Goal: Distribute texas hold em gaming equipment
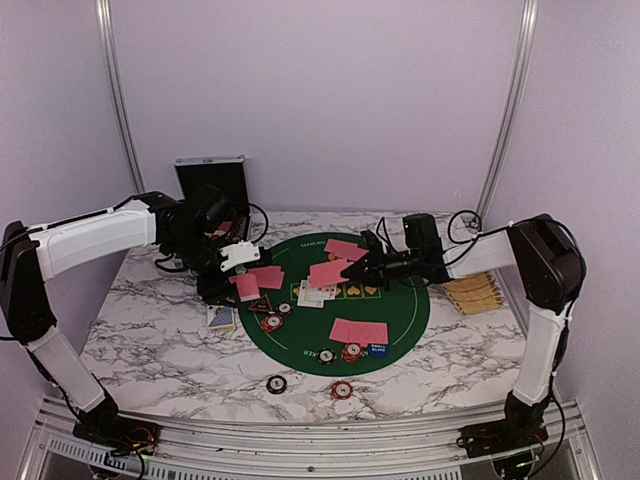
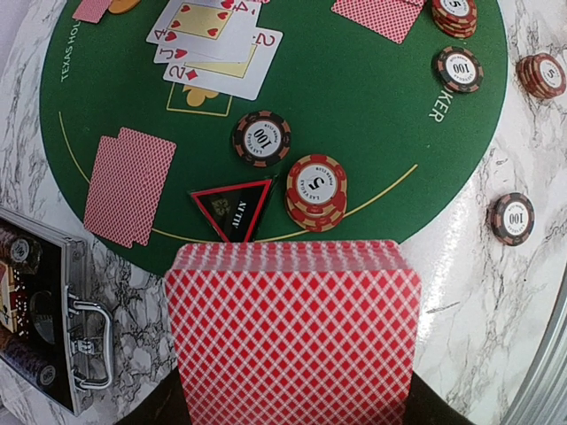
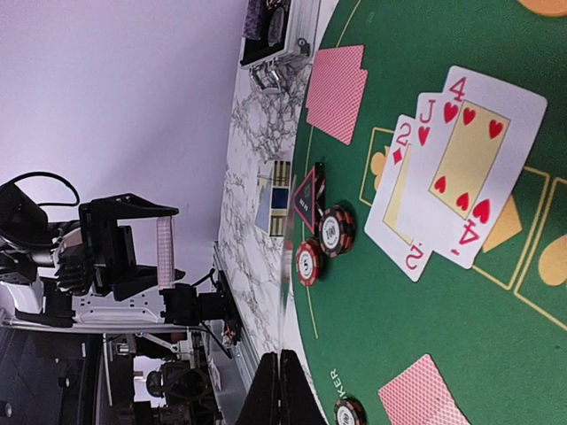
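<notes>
My left gripper (image 1: 238, 272) is shut on a deck of red-backed playing cards (image 2: 292, 328), held over the green mat's left edge. The deck hides the fingers in the left wrist view. Just beyond it lie a triangular marker (image 2: 232, 208), a black 100 chip (image 2: 262, 138) and a red-orange chip stack (image 2: 316, 188). My right gripper (image 3: 282, 385) is shut on a single card (image 1: 328, 272), seen edge-on in the right wrist view, above the mat's middle (image 1: 400, 310). Three face-up cards (image 3: 452, 168) lie on the mat. Face-down pairs (image 1: 358, 330) (image 1: 345, 250) (image 2: 128, 184) lie around them.
A black metal-edged case (image 1: 210, 180) stands open at the back left. A flat, striped tan item (image 1: 472, 293) lies right of the mat. A card box (image 1: 221, 316) sits by the mat's left edge. Two chips (image 1: 276, 384) (image 1: 342, 389) lie on the marble near the front. A blue marker (image 1: 378, 349) sits on the mat.
</notes>
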### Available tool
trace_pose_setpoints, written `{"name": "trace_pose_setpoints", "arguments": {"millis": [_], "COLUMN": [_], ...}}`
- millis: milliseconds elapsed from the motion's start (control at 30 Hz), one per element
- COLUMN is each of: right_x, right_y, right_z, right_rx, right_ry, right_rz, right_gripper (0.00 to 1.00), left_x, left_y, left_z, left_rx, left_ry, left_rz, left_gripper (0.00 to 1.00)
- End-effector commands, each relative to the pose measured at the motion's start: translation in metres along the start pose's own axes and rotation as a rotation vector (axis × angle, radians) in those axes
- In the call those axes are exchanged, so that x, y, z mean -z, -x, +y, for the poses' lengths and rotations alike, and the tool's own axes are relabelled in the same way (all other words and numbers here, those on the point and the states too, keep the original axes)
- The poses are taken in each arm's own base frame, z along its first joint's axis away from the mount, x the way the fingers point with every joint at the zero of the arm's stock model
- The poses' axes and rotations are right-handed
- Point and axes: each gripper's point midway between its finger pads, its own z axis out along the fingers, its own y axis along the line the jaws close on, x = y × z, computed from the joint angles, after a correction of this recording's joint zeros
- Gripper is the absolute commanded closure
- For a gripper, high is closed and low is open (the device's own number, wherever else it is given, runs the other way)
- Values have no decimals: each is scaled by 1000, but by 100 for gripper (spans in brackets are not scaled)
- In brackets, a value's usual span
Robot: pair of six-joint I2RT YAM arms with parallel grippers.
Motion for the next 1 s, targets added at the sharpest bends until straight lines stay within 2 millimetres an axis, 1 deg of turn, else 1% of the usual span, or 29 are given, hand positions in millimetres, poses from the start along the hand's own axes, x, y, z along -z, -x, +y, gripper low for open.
{"name": "trace_pose_setpoints", "arguments": {"millis": [0, 200, 367, 600, 800, 900, 967], "right_x": [0, -5, -7, -9, -6, -4, -3], "right_y": [9, 19, 24, 29, 26, 24, 22], "right_z": [-22, -48, -66, -80, -93, -95, -98], "right_rx": [13, 9, -18, -21, -21, -15, -16], "right_ry": [-73, -160, -180, -220, -280, -300, -310], "right_rz": [-30, -49, -58, -61, -55, -49, -43], "right_gripper": [100, 100, 100, 100, 100, 100, 97], "left_x": [19, 20, 18, 18, 17, 17, 18], "left_y": [7, 6, 3, 2, 1, 1, 1], "left_z": [4, 3, 1, 1, -1, -1, -1], "left_rx": [-15, -17, -15, -18, -18, -18, -20], "left_ry": [40, 40, 33, 35, 28, 27, 27], "left_rz": [-43, -43, -34, -31, -28, -27, -28], "left_gripper": [100, 100, 100, 100, 100, 100, 100]}}
